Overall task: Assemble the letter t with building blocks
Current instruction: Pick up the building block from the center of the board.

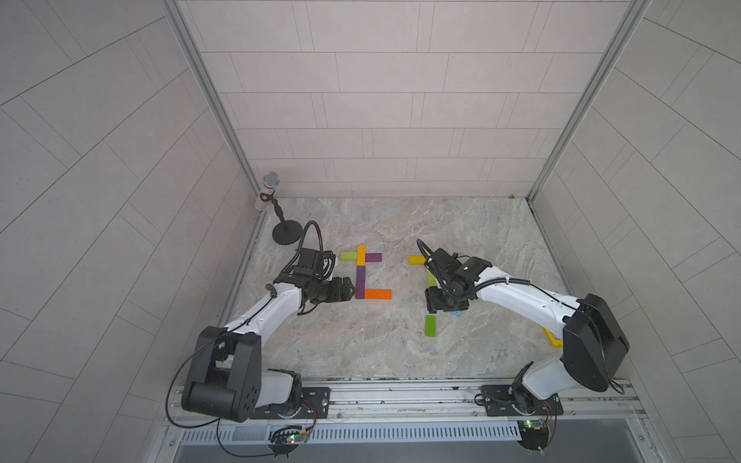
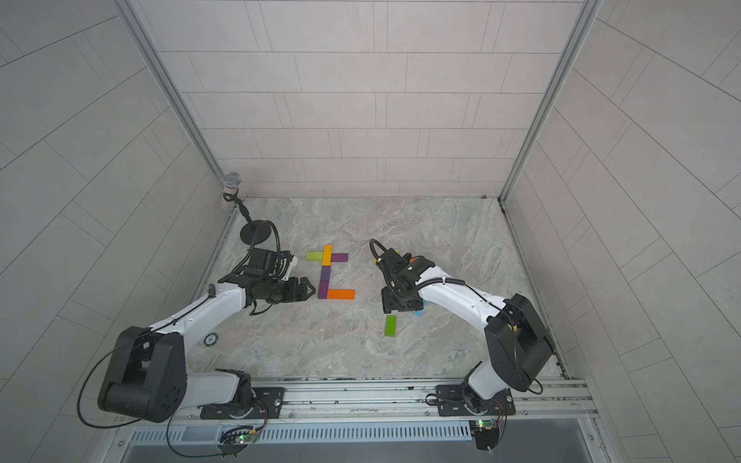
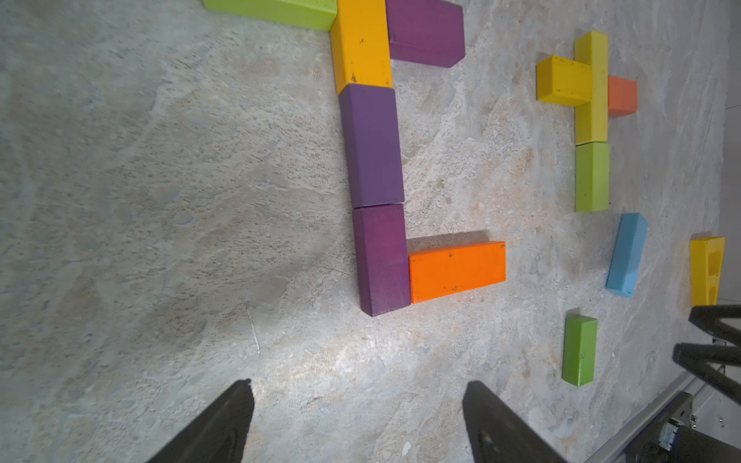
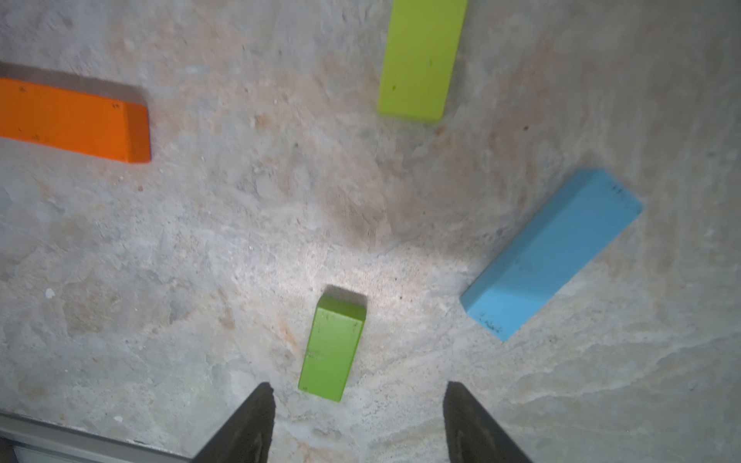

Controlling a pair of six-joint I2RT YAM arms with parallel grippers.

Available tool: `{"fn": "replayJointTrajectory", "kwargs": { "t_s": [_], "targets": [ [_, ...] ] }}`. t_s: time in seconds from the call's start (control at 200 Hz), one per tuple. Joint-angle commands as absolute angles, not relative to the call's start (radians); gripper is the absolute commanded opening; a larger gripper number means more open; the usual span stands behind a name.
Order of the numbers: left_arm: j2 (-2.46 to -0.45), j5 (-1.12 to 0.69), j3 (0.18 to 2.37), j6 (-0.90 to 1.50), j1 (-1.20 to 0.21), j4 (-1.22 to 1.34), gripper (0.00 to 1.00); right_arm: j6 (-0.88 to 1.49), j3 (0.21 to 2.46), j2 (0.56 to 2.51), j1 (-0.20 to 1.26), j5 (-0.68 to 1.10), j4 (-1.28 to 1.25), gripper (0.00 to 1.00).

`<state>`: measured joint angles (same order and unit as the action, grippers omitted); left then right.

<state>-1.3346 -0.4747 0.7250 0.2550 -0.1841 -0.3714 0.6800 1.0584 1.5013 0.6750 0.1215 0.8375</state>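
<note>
Stem-building, I judge: right jaws apart, beside green block [image 4: 332,348] (six o'clock of lime block [image 4: 419,60]); next, straddle and clamp it; left jaws apart too.

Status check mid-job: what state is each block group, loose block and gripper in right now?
Six-block figure in lime, yellow-orange, purple and orange: flat, blocks touching.
Four-block cross in yellow, orange and lime: flat, blocks touching.
Green rectangular block: flat, loose, apart from the rest.
Light blue rectangular block: flat, loose, skewed.
Microphone on black stand: upright.
Left gripper: jaws open, empty.
Right gripper: jaws open, empty.
</note>
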Motion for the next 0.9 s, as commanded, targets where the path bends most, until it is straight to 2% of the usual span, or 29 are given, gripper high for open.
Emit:
{"fn": "replayJointTrajectory", "kwargs": {
  "t_s": [0.0,0.2,0.515,0.67,0.836,0.896],
  "targets": [
    [-1.31,-0.477,0.711,0.268,-0.196,-0.368,0.86,0.739,1.019,1.468,0.716,0.098,0.901,0.69],
    [-1.296,-0.462,0.69,0.273,-0.224,-0.361,0.86,0.734,1.028,1.497,0.775,0.076,0.887,0.69],
    [-1.285,-0.461,0.687,0.268,-0.228,-0.364,0.86,0.689,1.107,1.667,0.8,0.135,0.883,0.68],
    [-1.279,-0.459,0.68,0.267,-0.227,-0.36,0.86,0.692,1.106,1.689,0.799,0.126,0.876,0.68],
    [-1.286,-0.46,0.678,0.265,-0.229,-0.356,0.86,0.684,1.106,1.731,0.799,0.132,0.865,0.64],
    [-1.289,-0.46,0.68,0.265,-0.229,-0.357,0.86,0.683,1.107,1.744,0.8,0.135,0.856,0.57]
  ]
}}
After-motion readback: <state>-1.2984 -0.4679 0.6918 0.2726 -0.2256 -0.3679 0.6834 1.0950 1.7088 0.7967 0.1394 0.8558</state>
